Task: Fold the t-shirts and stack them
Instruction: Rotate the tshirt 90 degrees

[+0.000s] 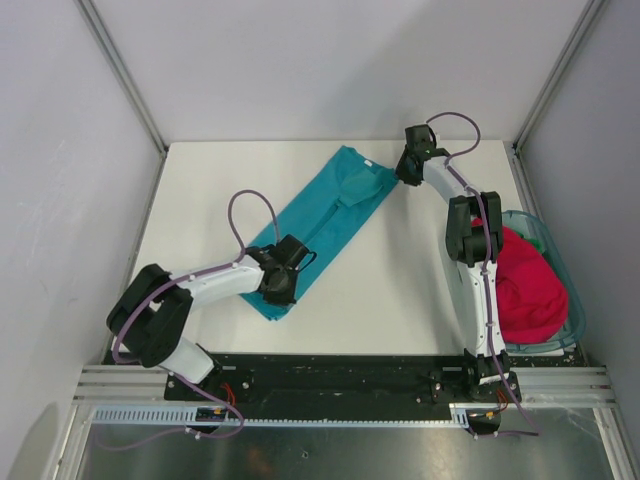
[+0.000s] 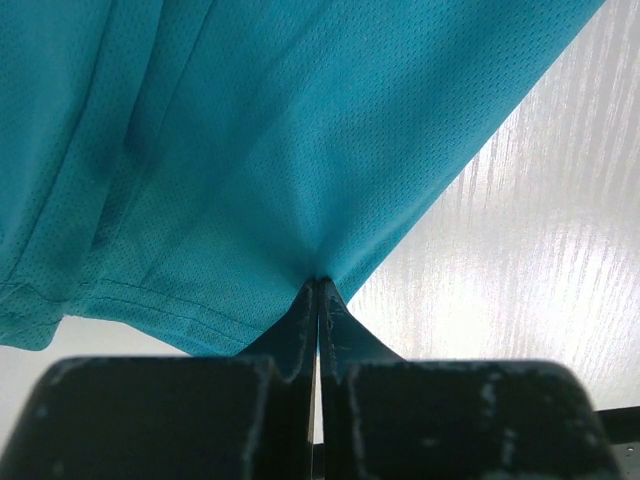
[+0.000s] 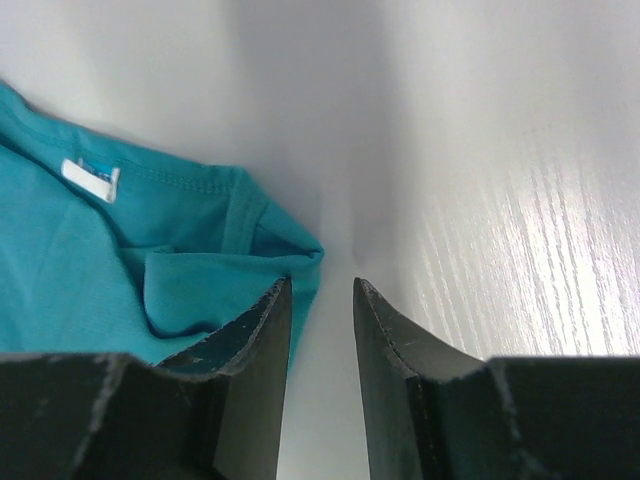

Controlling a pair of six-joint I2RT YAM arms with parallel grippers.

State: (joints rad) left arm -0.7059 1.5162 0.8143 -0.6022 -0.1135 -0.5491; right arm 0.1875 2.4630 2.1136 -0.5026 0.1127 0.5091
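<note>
Clamping the teal t-shirt [image 1: 325, 215] by its near edge is the left gripper [image 2: 318, 290]; right gripper [image 3: 322, 290] parted beside the far corner.

teal t-shirt [image 2: 250, 150]: fine mesh-knit cloth, matt
table [image 3: 520, 200]: white, smooth, faint wood grain, slight sheen
basket [image 1: 560, 262]: translucent teal plastic, glossy

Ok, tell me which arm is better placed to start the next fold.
Probably left: the left gripper is shut on the hem of the teal t-shirt. The right gripper is open beside the collar end, holding nothing.
</note>
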